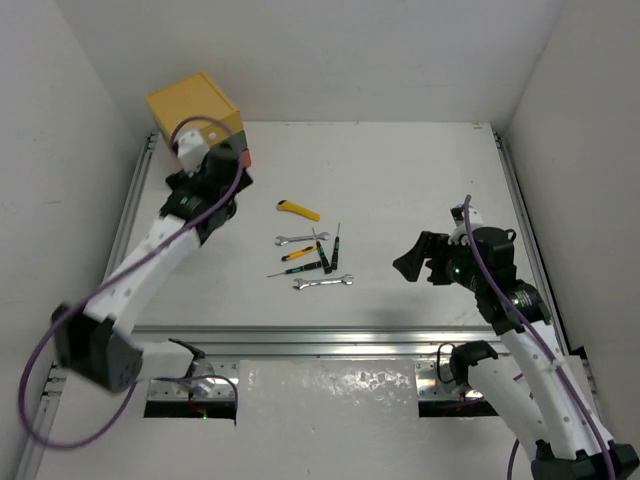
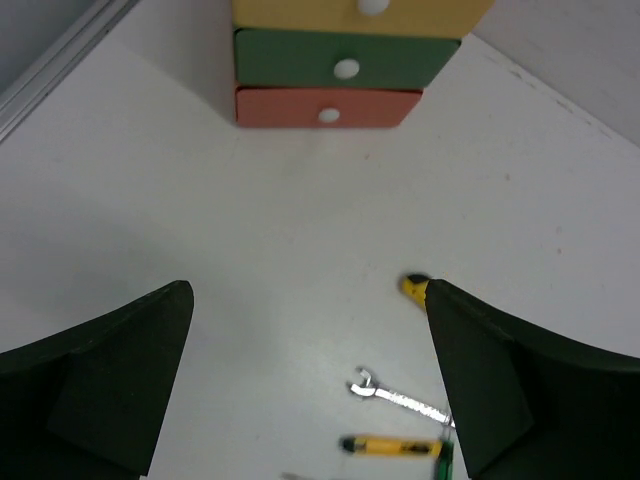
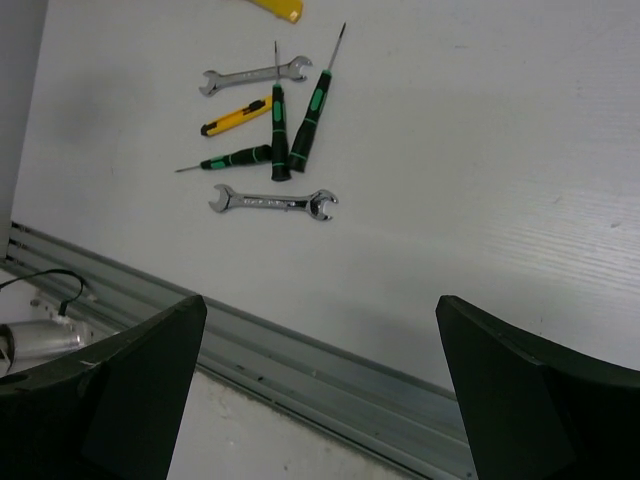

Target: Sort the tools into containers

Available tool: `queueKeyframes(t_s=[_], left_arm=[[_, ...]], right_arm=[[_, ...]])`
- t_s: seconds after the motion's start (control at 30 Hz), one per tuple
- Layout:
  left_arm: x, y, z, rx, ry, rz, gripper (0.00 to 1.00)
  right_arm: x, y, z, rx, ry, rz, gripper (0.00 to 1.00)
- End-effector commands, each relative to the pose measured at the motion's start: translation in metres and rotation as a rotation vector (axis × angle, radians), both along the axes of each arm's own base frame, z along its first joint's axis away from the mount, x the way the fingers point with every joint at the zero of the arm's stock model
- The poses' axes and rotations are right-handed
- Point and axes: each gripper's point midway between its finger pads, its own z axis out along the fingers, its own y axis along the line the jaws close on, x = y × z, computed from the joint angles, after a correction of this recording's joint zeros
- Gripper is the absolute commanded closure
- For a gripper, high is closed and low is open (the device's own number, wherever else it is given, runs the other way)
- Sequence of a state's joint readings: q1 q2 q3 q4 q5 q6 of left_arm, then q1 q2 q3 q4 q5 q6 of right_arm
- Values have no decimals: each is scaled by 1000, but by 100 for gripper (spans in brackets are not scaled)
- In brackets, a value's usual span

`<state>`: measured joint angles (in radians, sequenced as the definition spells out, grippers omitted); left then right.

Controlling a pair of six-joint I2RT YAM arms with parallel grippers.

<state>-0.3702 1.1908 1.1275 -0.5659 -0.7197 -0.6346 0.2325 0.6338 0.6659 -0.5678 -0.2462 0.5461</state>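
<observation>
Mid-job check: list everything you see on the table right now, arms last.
drawer stack: one, yellow over green over orange-red, far left corner, drawers look shut
utility knife: one, yellow, mid-table, just beyond the tool cluster
open-end wrenches: two, silver, one at the cluster's far side, the other at its near side
screwdrivers: three, green-and-black handles, between the wrenches
small yellow-and-black tool: one, between the wrenches, kind unclear
table: one, white
left gripper: open, empty, facing the drawers
right gripper: open, empty, right of the tools
</observation>
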Motion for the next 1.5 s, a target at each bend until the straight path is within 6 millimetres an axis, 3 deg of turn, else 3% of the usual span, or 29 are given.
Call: queueKeyframes(t_s=[0.0, 0.03, 0.07, 0.1, 0.13, 0.17, 0.2, 0.3, 0.33, 0.37, 0.4, 0.43, 0.5, 0.53, 0.67, 1.0, 1.2, 1.47], left_arm=[[58, 13, 31, 87, -76, 167, 0], [76, 13, 18, 122, -41, 173, 0], [94, 11, 33, 117, -86, 161, 0], [108, 17, 33, 107, -90, 154, 1], [128, 10, 18, 96, -71, 109, 4], [140, 12, 28, 96, -91, 113, 5], [154, 10, 13, 119, -59, 108, 7], [175, 17, 22, 159, -58, 151, 13], [183, 18, 5, 188, -11, 153, 14], [192, 20, 14, 190, -32, 161, 14], [200, 20, 1, 205, -9, 158, 15], [207, 22, 8, 218, -21, 159, 16], [218, 24, -11, 235, 22, 170, 18], [221, 24, -5, 231, 19, 170, 20], [227, 26, -9, 250, 34, 179, 24], [217, 42, -5, 301, 46, 212, 27], [225, 55, -13, 312, 67, 201, 29], [236, 54, -11, 311, 55, 173, 37]], right_arm=[[4, 13, 8, 47, -11, 48, 1], [3, 12, 7, 45, -4, 49, 1], [1, 13, 6, 41, 1, 57, 1], [-1, 12, 5, 41, 2, 59, 1], [-2, 13, 4, 41, 0, 62, 1], [-3, 12, 5, 44, -4, 64, 1], [-4, 12, 5, 45, -12, 64, 1], [-7, 11, 4, 42, -19, 65, 1], [-8, 11, 4, 40, -22, 67, 1], [-8, 11, 4, 38, -22, 69, 1], [-10, 11, 2, 38, -14, 72, 1], [-11, 11, 1, 37, -12, 77, 1], [-13, 11, -2, 32, 1, 79, 1], [-14, 10, -4, 26, 7, 76, 1], [-15, 8, -6, 14, 18, 71, 1], [-10, 11, -8, 16, 32, 81, 1], [-11, 11, -6, 18, 31, 85, 1], [-10, 13, -4, 24, 31, 92, 1]])
